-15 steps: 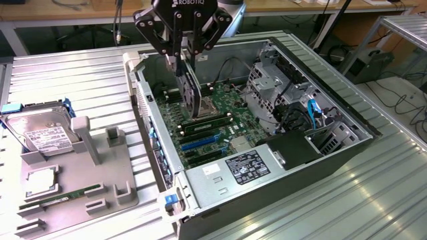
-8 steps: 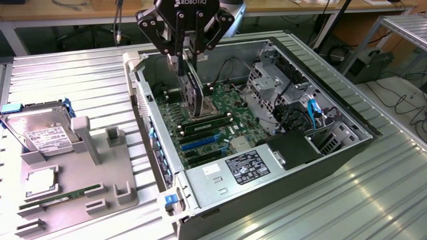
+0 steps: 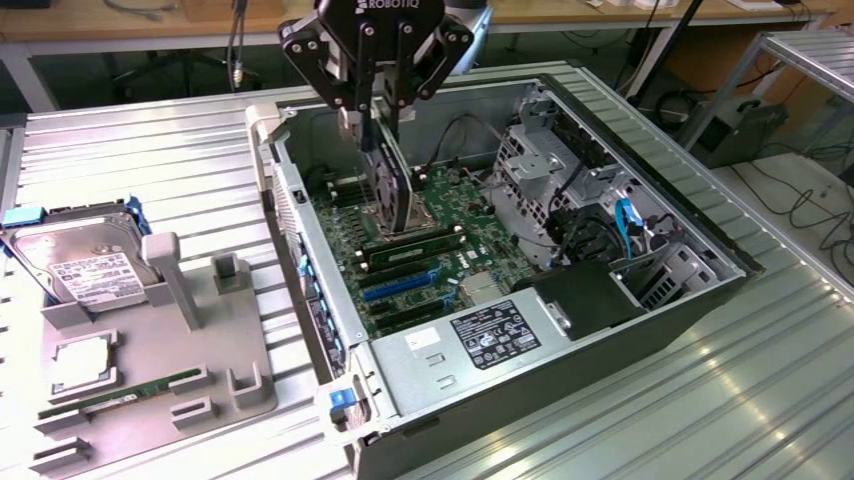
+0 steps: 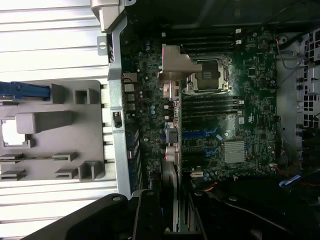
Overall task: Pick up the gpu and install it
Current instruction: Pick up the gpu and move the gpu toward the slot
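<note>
Black claw [image 3: 378,108] half-closed on the gpu [image 3: 390,190], we judge it best held upright, over the motherboard.

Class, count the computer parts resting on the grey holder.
3: hard drive at the far end, processor chip in the middle, green RAM stick at the near edge. None seems hidden.

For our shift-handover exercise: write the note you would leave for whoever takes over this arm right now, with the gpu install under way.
Gripper: shut on the gpu, gripping its upper edge.
The gpu: held on edge, hanging inside the open computer case, above the motherboard.
Done: the gpu is picked up and inside the case.
Left: it is not yet seated in any slot; the blue slots look free.
</note>
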Available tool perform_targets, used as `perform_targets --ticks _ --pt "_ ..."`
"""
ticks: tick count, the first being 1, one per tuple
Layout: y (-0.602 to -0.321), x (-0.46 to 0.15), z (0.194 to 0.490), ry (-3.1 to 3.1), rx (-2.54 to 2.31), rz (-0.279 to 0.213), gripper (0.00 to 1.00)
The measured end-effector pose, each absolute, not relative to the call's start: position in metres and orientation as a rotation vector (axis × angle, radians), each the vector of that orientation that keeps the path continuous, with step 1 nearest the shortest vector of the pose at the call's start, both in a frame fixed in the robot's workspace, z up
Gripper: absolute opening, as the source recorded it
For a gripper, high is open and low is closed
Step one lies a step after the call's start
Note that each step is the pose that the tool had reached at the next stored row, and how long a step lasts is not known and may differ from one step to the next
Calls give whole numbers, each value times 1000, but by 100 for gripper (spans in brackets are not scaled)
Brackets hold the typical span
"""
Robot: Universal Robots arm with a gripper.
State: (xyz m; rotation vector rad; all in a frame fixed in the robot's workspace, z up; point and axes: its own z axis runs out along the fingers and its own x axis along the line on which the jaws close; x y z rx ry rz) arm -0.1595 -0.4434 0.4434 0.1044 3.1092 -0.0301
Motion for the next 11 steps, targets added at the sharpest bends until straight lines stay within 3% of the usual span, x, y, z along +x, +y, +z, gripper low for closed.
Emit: perform_targets --ticks 11 --pt "-443 -153 443 3109 104 -31 26"
